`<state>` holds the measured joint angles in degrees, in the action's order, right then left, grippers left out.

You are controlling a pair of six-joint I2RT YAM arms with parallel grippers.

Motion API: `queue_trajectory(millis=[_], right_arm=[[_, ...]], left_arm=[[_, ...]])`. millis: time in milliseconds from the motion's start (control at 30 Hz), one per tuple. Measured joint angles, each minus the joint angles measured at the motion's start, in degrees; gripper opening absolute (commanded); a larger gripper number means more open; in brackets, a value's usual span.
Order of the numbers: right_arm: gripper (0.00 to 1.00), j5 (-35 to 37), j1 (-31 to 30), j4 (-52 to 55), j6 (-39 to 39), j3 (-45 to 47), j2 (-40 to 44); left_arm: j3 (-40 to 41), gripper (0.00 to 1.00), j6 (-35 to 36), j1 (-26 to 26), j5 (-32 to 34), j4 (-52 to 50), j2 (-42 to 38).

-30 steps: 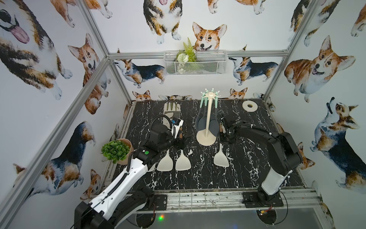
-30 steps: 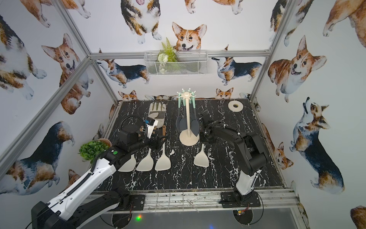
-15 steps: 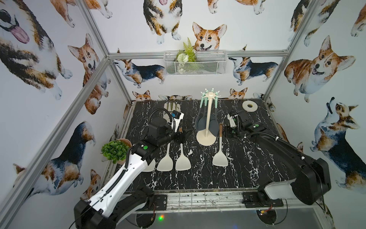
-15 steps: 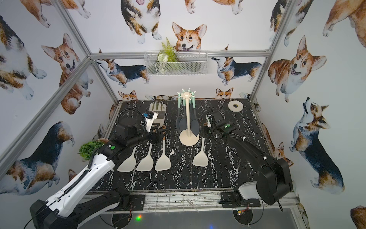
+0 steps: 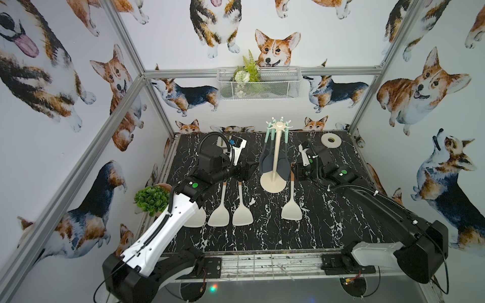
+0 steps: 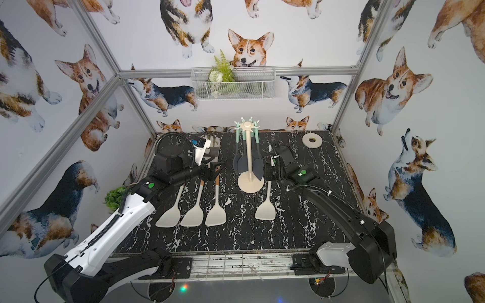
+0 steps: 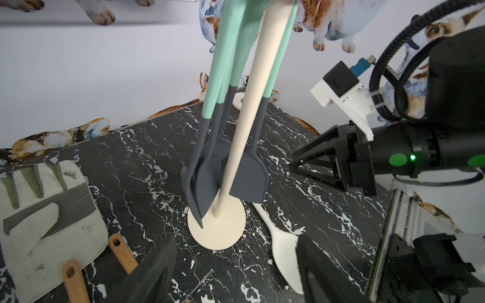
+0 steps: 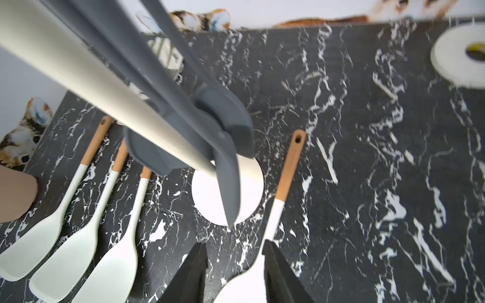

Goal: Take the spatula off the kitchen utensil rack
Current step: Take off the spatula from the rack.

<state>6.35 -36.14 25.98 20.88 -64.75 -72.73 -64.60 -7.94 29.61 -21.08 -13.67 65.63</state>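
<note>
The black marble worktop (image 5: 328,223) carries everything. Toward its back stands the rack (image 5: 276,152), pole upright on its disc base, with four grey tools (image 5: 263,164) hanging from the crown. My spatula (image 5: 291,210) lies flat on the worktop, off the rack, its wooden handle end just beside the base on my right and its cream blade toward the front. Three other spatulas (image 5: 219,213) lie in a row on the left of the base. My right fingers (image 8: 280,278) stand parted close by the spatula, pinching nothing. My left fingers (image 7: 154,274) are spread wide and empty, facing the base from the other side. I judge the lift done and the retreat the risk. The rack looks light and top-heavy, so if either hand brushes the pole or a hanging head while backing off, it may rock or tip. A low finger could also catch the handle and drag the spatula askew.
</note>
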Motion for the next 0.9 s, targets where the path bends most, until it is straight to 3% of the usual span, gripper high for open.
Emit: queue_trajectory(millis=[400, 900], right_arm=[[0.45, 2.9, -0.2, -14.7, -3.1, -1.3, -4.7], [0.43, 7.0, -0.2, -24.3, -5.9, 0.1, -8.9]], left_arm=[[-19.9, 0.72, -5.2, 0.0, -2.3, 0.3, 11.8], [-24.0, 0.72, -7.0, 0.0, -3.7, 1.0, 16.4]])
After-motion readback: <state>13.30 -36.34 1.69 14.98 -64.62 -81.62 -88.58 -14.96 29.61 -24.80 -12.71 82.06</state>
